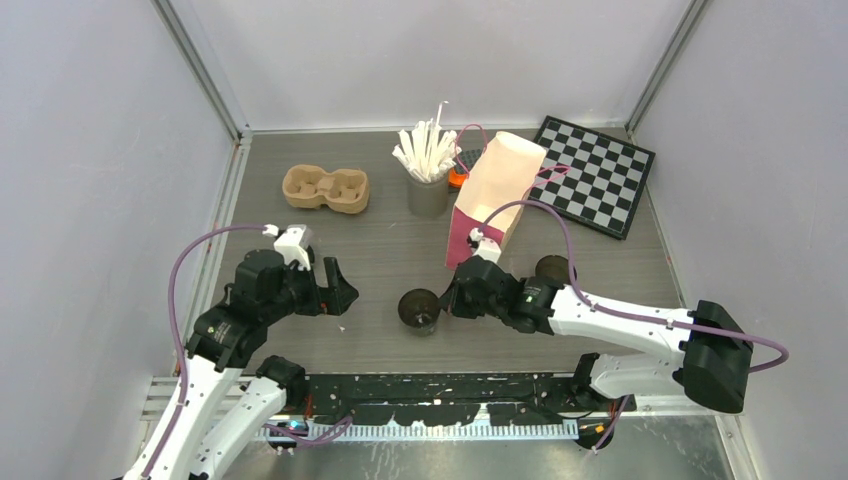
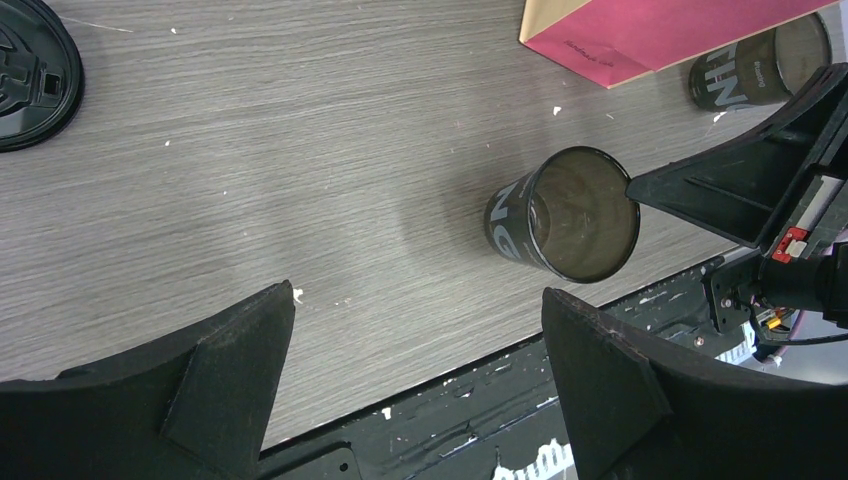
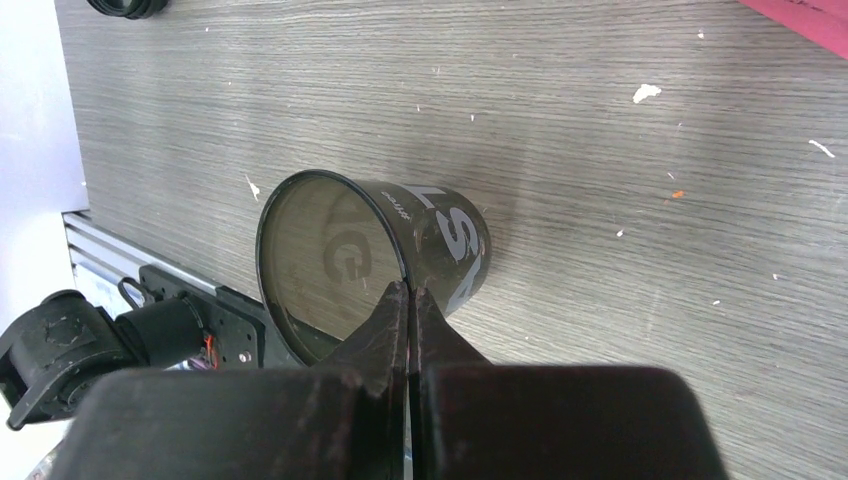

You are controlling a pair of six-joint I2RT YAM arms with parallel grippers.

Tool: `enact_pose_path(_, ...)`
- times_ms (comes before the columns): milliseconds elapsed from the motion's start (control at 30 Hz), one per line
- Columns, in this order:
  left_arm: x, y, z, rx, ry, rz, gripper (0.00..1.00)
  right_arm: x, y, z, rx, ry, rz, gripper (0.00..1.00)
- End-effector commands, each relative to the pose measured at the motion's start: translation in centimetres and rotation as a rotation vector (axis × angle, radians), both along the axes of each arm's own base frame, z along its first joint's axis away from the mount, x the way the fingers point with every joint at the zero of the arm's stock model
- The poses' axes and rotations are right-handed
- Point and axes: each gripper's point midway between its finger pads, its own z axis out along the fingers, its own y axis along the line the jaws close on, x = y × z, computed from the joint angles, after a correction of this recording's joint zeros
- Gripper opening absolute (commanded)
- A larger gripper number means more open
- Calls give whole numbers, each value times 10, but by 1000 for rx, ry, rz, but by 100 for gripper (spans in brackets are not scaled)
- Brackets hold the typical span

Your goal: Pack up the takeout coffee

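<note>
1. The second coffee cup [image 1: 552,268] is half tucked behind the right arm [image 1: 620,320], so the overhead view barely shows it.
2. The right gripper [image 3: 410,295] is pinched tight on the rim of the near coffee cup [image 3: 370,255], which stands open-topped on the table [image 1: 380,260] a bit in front of the pink paper bag [image 1: 495,195]; the left gripper [image 2: 418,295] has its jaws wide apart, holding nothing.
3. Only the wrist views show a black lid [image 2: 30,70] lying flat, cut off at the frame edge.

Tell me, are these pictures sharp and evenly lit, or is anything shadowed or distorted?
Top external view: soft, even light, faint shadows, walls splaying outward as through a wide lens. Left wrist view: crisp grain on the table, a soft shadow left of the cup, the left gripper a near-black silhouette. Right wrist view: cup lettering sharp, the right gripper dark with little detail.
</note>
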Motion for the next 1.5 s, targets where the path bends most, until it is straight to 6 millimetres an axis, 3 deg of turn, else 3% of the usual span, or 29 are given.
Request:
enact_pose_path(0, 6, -3, 7, -13, -27, 2, 95, 10, 1, 6, 15, -36, -58, 2)
enact_pose_path(200, 6, -3, 6, -14, -22, 4, 95, 7, -5, -4, -10, -14, -67, 3)
enact_pose_path(433, 7, -2, 4, -9, -13, 11, 95, 5, -11, -1, -21, -16, -77, 9)
enact_pose_path(533, 9, -2, 3, -7, -4, 17, 95, 3, -15, 3, -22, -14, -76, 20)
enact_pose_path(633, 12, -4, 4, -6, 5, 14, 95, -1, -19, 11, -18, -18, -63, 22)
enact_pose_path(767, 21, 7, 8, 46, 3, 80, 93, -11, -24, 26, 2, -22, -23, 23)
enact_pose_path(967, 45, 18, 12, 134, 5, 153, 94, -34, -19, 58, 42, -102, 158, 31)
enact_pose_path(1133, 76, 26, 0, 260, 91, 221, 94, -34, -27, 72, 24, -235, 255, 42)
enact_pose_path(1167, 83, 30, -1, 284, 97, 249, 94, -34, -29, 74, 18, -261, 273, 48)
enact_pose_path(1300, 118, 50, -8, 324, 112, 373, 92, -34, -30, 86, 29, -349, 325, 55)
enact_pose_path(1467, 149, 91, -31, 245, 228, 559, 83, -38, -23, 96, 94, -410, 370, 57)
